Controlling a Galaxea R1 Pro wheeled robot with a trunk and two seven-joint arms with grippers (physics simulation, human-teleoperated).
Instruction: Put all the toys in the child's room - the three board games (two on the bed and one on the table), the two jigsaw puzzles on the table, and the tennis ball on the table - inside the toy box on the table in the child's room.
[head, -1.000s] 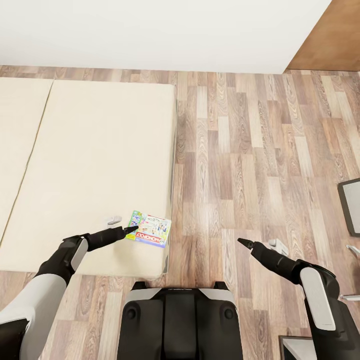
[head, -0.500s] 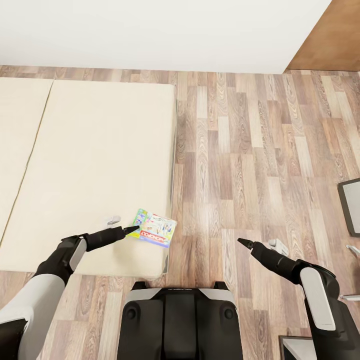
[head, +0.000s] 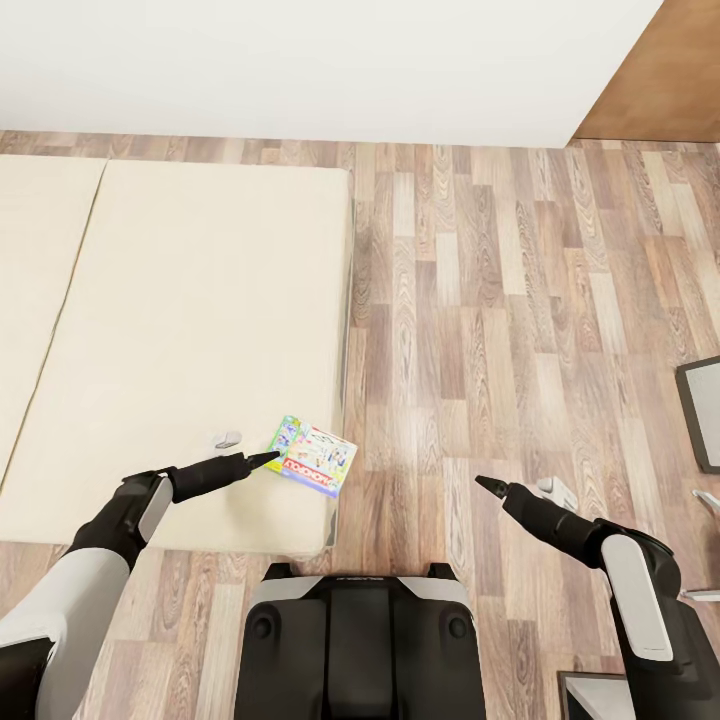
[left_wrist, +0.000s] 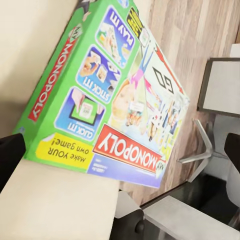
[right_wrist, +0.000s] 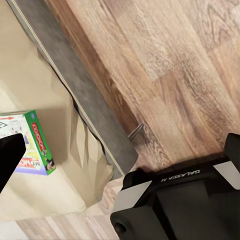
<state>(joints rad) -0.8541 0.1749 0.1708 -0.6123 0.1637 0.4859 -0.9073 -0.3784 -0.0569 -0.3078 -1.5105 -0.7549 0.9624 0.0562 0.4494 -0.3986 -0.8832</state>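
Green-edged Monopoly board game (head: 313, 457) lies near the bed's (head: 180, 330) front corner, just past the left pincer (head: 268, 459) — its tips spread wide apart at the box's near edge. Right pincer (head: 483, 485) hangs over the wood floor (head: 500, 300), its spread unclear.
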